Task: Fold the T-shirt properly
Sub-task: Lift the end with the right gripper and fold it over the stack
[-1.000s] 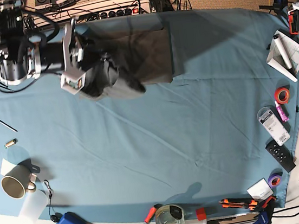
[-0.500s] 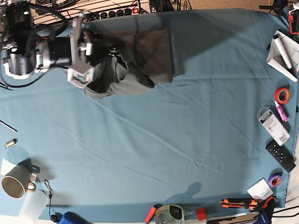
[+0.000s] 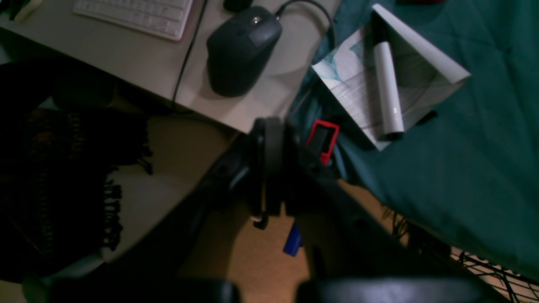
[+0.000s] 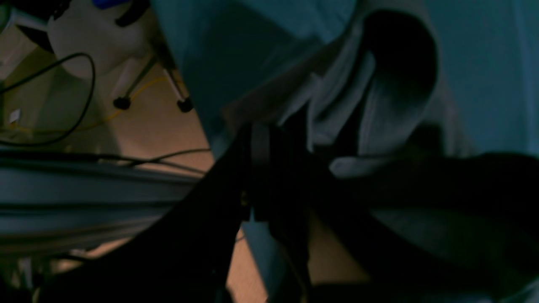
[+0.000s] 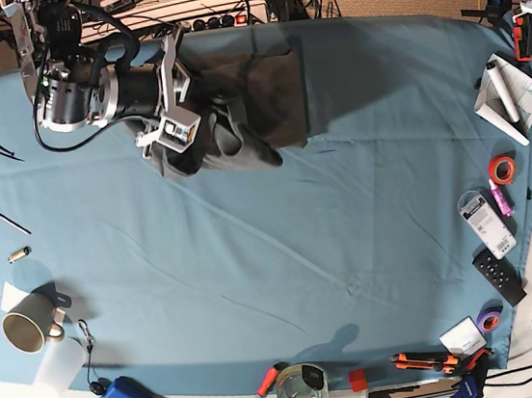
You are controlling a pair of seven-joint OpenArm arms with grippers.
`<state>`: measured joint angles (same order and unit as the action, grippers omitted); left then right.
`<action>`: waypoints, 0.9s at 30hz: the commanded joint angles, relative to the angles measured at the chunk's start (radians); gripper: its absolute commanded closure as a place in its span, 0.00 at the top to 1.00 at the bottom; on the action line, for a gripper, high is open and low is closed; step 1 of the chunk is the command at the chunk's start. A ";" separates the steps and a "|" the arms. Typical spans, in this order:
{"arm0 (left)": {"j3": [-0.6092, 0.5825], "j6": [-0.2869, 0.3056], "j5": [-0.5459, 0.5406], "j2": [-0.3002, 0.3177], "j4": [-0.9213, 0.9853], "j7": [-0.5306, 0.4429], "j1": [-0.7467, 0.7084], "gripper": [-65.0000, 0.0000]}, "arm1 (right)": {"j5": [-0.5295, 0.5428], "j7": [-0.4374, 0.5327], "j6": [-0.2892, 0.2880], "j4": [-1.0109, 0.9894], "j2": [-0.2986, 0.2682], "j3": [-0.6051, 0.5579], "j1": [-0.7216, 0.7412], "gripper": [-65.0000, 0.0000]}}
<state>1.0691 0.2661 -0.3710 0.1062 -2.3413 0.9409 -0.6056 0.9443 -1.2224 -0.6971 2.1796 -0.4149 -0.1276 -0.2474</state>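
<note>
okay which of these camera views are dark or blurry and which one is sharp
Base view: evenly lit and sharp, T-shirt plainly visible. Right wrist view: dim and soft, the shirt's folds murky. Left wrist view: dark, with the left pincer's near parts out of focus; the mouse reads clearly.

occluded: T-shirt (image 5: 267, 92) left part under right arm | cropped: keyboard (image 3: 134, 14) at top edge | indistinct: right gripper (image 4: 269, 185) jaws, dark and blurred

A lab workspace: cloth-covered bench (image 5: 369, 245) edged with hand tools (image 5: 432, 361), tape rolls (image 5: 502, 169), power strips (image 5: 210, 21), keyboard (image 3: 134, 14) and mouse (image 3: 242, 48).
</note>
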 commanded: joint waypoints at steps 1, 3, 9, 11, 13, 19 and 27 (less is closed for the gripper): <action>0.008 -0.006 -0.016 0.011 -0.015 -0.026 -0.009 0.00 | 0.014 0.034 -0.001 0.016 0.010 0.002 0.018 0.00; 0.008 -0.005 -0.043 0.011 -0.015 -0.025 -0.009 0.00 | 0.010 0.036 -0.001 0.016 0.036 0.002 0.024 0.00; 0.008 0.009 -0.049 0.011 -0.015 -0.026 -0.009 0.00 | -0.050 0.026 -0.001 0.015 0.055 -0.043 0.023 0.00; 0.008 0.009 -0.049 0.011 -0.015 -0.026 -0.009 0.00 | -0.096 0.035 -0.001 0.010 0.055 -0.080 0.023 0.00; 0.008 0.009 -0.049 0.011 -0.015 -0.025 -0.010 0.00 | -0.155 0.056 -0.001 0.003 0.055 -0.119 0.023 0.00; 0.008 0.009 -0.049 0.011 -0.015 -0.024 -0.010 0.00 | -0.186 0.072 -0.001 0.003 0.055 -0.187 0.023 0.16; 0.008 0.008 -0.049 0.011 -0.015 -0.025 -0.010 0.00 | -0.091 0.091 -0.001 0.019 0.055 -0.184 0.027 0.27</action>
<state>1.0691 0.2752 -0.4168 0.1059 -2.3413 0.9405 -0.6060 0.8318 -1.1622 -0.6968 2.1750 -0.3569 -0.3164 -0.2306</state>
